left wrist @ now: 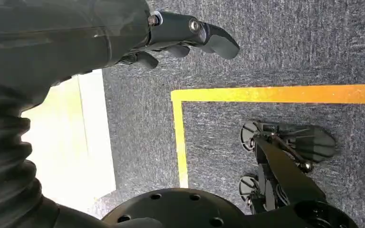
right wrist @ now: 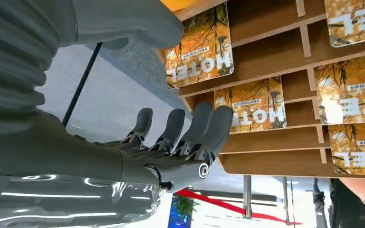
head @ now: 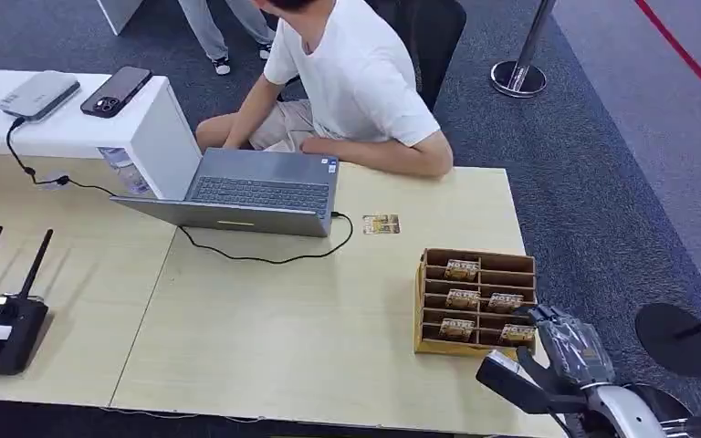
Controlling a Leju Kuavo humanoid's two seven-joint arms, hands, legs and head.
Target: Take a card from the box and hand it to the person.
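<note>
My right hand (head: 570, 347) hovers at the box (head: 475, 302), fingers apart, empty. I should pinch the nearest card (right wrist: 255, 105) by its edge, lifting straight. Left hand (left wrist: 180, 35) hangs, holding nothing.

- The right robot hand (head: 568, 345) is raised at the lower right, silver forearm below it, fingers (right wrist: 204, 124) stretched out side by side, empty.
- The left robot hand (left wrist: 180, 35) hangs low, fingers loosely apart, holding nothing.
</note>
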